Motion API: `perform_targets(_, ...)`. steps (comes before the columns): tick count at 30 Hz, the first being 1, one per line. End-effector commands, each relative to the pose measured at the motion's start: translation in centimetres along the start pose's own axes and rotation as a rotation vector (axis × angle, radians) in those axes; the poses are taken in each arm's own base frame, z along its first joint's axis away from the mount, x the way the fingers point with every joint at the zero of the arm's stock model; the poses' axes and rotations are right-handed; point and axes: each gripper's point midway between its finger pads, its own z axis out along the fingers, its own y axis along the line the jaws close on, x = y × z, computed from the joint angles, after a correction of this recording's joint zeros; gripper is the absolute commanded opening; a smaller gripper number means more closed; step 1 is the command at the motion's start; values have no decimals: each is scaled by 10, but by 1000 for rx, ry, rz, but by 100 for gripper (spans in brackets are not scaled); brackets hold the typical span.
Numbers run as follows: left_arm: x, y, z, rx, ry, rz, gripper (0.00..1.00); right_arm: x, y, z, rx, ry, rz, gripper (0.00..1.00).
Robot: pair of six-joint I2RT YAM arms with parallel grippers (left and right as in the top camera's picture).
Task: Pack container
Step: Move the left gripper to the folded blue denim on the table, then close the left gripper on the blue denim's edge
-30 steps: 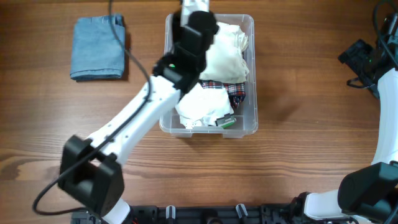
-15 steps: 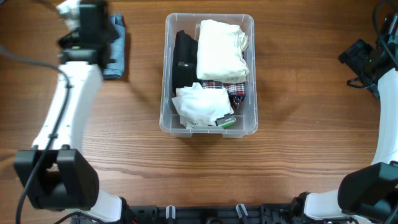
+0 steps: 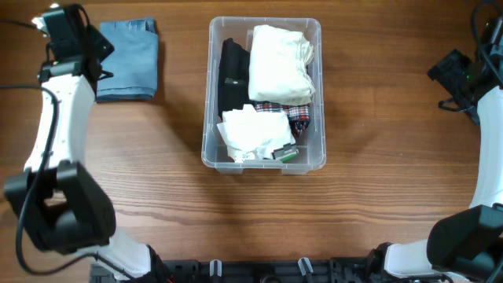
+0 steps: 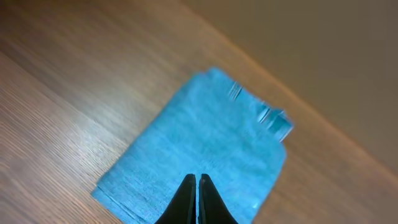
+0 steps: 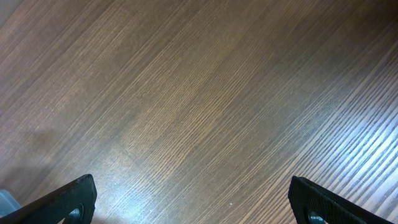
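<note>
The clear container [image 3: 263,21] stands at mid-table. It holds a cream folded cloth [image 3: 280,63], a black garment [image 3: 232,71], a plaid piece [image 3: 292,112] and a crumpled white cloth [image 3: 251,134]. At the far left lies a folded blue cloth [image 3: 130,61] [image 4: 199,130]. My left gripper [image 3: 104,61] [image 4: 196,182] hovers over the blue cloth's left part, its jaws shut with nothing between them. My right gripper [image 3: 452,71] [image 5: 191,190] is at the right edge, open over bare wood.
A small green item [image 3: 288,154] sits in the container's near right corner. Cables [image 3: 481,23] hang at the far right by the right arm. The table's far edge shows beyond the blue cloth in the left wrist view.
My left arm has swung from over the container to the far left above the blue cloth, and its jaws have closed. The right arm has not moved.
</note>
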Motion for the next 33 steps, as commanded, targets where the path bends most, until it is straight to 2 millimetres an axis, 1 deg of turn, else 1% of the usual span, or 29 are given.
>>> perform_targets(1,31,5,30,-19,85,31,4,0,-1,2,7,0,13,100)
perform_targets(8,72,23,67,-79,193,101,4,0,-1,2,7,0,13,100)
perform_targets(15,92,31,85,-105,239,109,4,0,-1,2,7,0,13,100)
perform_targets(18,106,38,87,-127,283,117,4,0,-1,2,7,0,13,100)
perform_targets(24,126,48,90,-159,352,128,4,0,-1,2,7,0,13,100)
perform_targets(30,147,59,79,-196,454,138,4,0,-1,2,7,0,13,100)
perform_targets(32,157,57,74,-175,506,132,4,0,-1,2,7,0,13,100)
perform_targets(33,168,49,70,-126,561,116,4,0,-1,2,7,0,12,100)
